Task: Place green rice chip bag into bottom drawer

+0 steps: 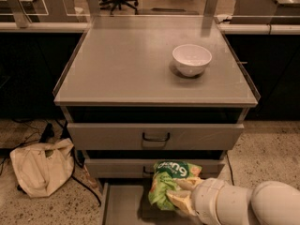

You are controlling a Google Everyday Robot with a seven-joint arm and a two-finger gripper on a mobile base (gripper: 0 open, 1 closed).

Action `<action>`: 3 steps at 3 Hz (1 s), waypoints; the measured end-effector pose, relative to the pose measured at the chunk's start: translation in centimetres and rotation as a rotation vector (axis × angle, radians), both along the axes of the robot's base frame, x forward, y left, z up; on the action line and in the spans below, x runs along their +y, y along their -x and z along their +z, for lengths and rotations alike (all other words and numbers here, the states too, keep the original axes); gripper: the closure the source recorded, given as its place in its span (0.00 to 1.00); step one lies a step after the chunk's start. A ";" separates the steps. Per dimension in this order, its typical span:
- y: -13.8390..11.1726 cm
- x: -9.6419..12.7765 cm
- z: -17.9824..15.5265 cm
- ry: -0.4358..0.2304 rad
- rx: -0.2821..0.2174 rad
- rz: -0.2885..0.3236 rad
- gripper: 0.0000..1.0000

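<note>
The green rice chip bag [169, 183] is held in my gripper [180, 192], whose fingers are shut on its lower right side. The bag hangs just in front of the middle drawer and over the open bottom drawer [123, 205], whose flat grey floor shows at the lower edge of the camera view. My white arm [243, 204] reaches in from the lower right. The bag's lower edge is close above the drawer floor; I cannot tell whether it touches.
A white bowl [191, 59] stands on the cabinet top [131, 64]. The two upper drawers [154, 136] are closed. A beige cloth sack [41, 167] and dark cables lie on the floor at the left. Office chairs stand behind the counter.
</note>
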State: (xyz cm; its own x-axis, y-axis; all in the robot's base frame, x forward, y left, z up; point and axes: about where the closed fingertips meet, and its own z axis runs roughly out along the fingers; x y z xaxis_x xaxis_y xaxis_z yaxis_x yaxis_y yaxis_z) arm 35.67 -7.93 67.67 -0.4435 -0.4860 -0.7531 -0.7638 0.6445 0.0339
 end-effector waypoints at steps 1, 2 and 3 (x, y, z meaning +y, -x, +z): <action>-0.8 0.5 -2.1 -0.017 0.044 0.035 1.00; -0.8 0.4 -2.4 -0.022 0.045 0.032 1.00; -1.1 0.1 -4.7 -0.050 0.051 0.015 1.00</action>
State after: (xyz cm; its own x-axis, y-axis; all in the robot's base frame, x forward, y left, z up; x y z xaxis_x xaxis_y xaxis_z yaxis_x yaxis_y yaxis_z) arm 36.80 -7.79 63.01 -0.4748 -0.4549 -0.7534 -0.7699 0.6295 0.1051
